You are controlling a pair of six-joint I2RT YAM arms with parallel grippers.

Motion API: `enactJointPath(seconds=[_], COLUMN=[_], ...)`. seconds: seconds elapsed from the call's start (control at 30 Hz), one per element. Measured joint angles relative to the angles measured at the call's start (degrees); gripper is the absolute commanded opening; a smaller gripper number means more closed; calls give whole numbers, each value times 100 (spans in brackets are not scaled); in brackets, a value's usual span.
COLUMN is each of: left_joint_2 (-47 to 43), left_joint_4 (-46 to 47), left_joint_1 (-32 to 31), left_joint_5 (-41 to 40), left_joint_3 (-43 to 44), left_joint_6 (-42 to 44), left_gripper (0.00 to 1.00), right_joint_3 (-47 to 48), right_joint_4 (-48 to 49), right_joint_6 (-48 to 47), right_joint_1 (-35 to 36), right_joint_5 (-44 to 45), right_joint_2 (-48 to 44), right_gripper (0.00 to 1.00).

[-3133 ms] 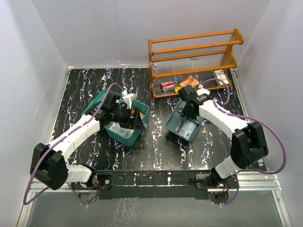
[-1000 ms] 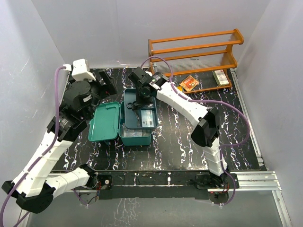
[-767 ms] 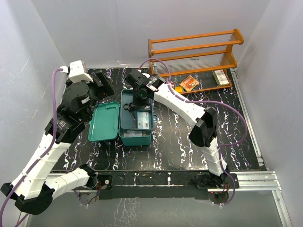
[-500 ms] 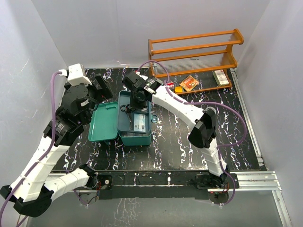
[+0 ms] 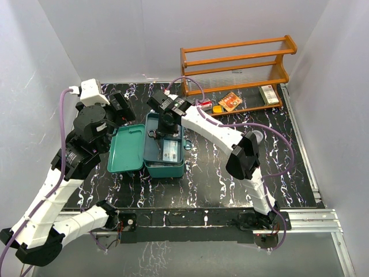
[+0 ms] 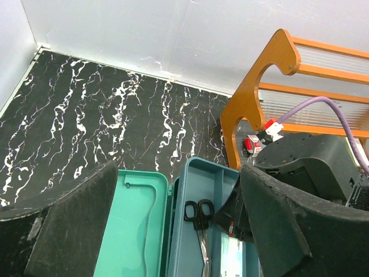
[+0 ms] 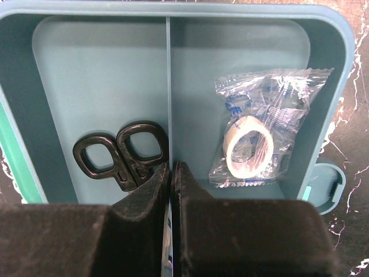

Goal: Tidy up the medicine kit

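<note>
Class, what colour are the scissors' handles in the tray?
Black; the scissors show best in the right wrist view.

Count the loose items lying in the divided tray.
3: black scissors left of the divider, a wrapped tape roll right of it, a flat packet at the near end. The right gripper may hide more.
</note>
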Motion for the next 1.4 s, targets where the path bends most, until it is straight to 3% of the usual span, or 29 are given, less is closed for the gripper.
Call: enactJointPath(seconds=[0.83,1.27,1.4], left_joint_2=[48,13,13], left_joint_4=[-11,-608,-763], left_joint_1=[0,0,0], left_joint_5=[-15,442,780], left_joint_3=[-83,-990,-1320], left_joint_6=[59,-693,-988], left_gripper=[87,61,57], right_joint_3=[0,114,114], right_joint_4=[-4,-162,-208], right_joint_6=[-280,-297,-295], right_joint_1=[13,13,13], right_joint_5=[96,4,-55], right_joint_2=[168,197,197], right_gripper=[0,0,0])
